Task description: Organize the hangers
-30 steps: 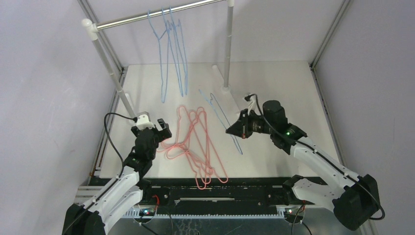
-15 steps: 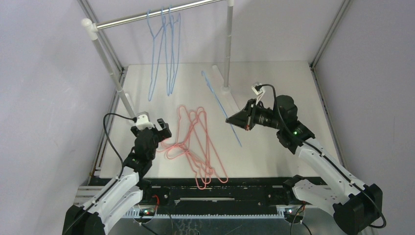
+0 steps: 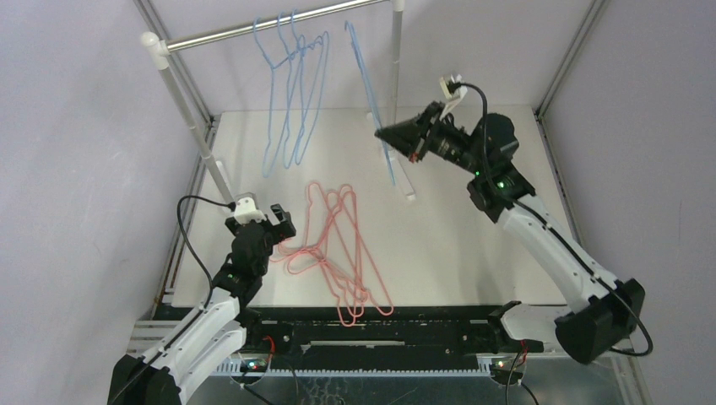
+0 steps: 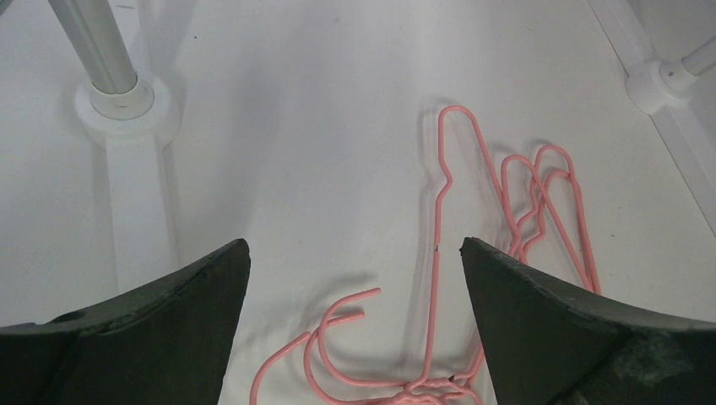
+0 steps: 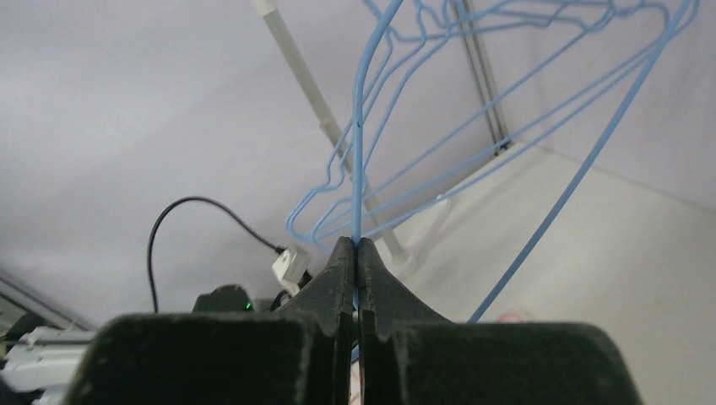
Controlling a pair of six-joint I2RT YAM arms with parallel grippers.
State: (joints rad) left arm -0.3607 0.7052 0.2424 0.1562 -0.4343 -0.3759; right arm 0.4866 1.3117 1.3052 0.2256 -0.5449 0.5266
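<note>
White arms, black hands, black cables

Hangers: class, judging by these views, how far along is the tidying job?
Done: several blue hangers hang on the rail. In hand: the right pincer grips another blue hanger, held up near the rail. Left: the pink hangers lie heaped on the table, by the open left pincer.

Bright, even light; soft shadows; sharp.
</note>
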